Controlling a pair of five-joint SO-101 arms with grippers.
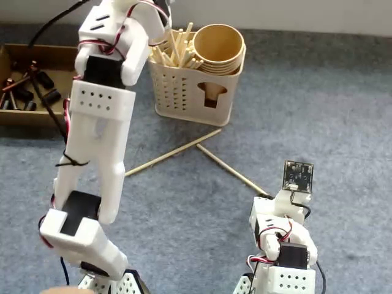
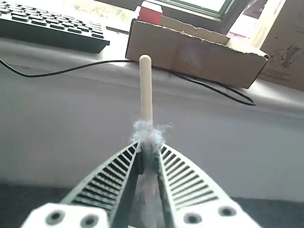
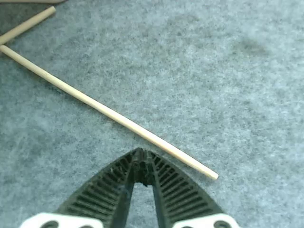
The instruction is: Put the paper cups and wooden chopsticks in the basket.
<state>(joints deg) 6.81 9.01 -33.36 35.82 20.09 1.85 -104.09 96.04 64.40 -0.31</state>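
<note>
A cream basket (image 1: 184,92) at the back holds stacked paper cups (image 1: 218,46) and several wooden chopsticks (image 1: 174,49). My left gripper (image 2: 149,148) is shut on a chopstick (image 2: 145,85) that stands upright between its fingers, with grey fluff around it. The left arm (image 1: 101,104) stretches up over the basket's left side. Two chopsticks lie on the carpet in front of the basket, one to the left (image 1: 173,152) and one to the right (image 1: 231,169). My right gripper (image 3: 141,156) is shut and empty, its tip just short of the right-hand chopstick (image 3: 109,111).
A cardboard tray (image 1: 37,116) with dark parts sits at the far left on the grey carpet. Behind the left gripper are a keyboard (image 2: 52,28), a cardboard box (image 2: 190,52) and a black cable (image 2: 71,70). Open carpet lies right of the basket.
</note>
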